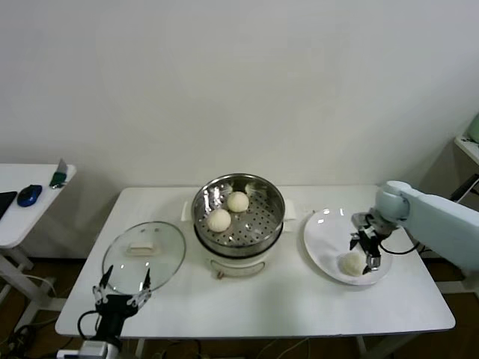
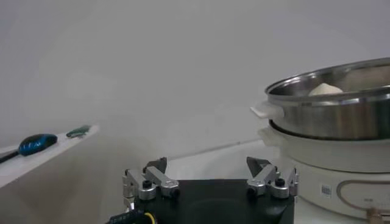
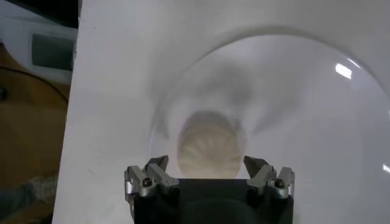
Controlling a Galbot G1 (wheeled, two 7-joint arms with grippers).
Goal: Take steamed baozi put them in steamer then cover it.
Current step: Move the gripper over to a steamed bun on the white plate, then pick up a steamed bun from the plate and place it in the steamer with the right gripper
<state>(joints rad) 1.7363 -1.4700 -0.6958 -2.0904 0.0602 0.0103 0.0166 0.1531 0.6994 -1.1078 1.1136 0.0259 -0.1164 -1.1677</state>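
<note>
Hovering right over the last bun (image 1: 351,262) on the white plate (image 1: 322,224), the right gripper (image 1: 364,252) has its jaws spread wide and isn't holding anything yet, so the risky bit looks like the squeeze: the bun is soft and round, and a grab that lands off-centre could squash it or roll it across the plate. Two buns already sit in the steamer (image 1: 274,196). The glass lid (image 1: 144,252) lies flat on the table near the idle, open left gripper (image 1: 120,294), so a sloppy lid grab later could make it slide.
</note>
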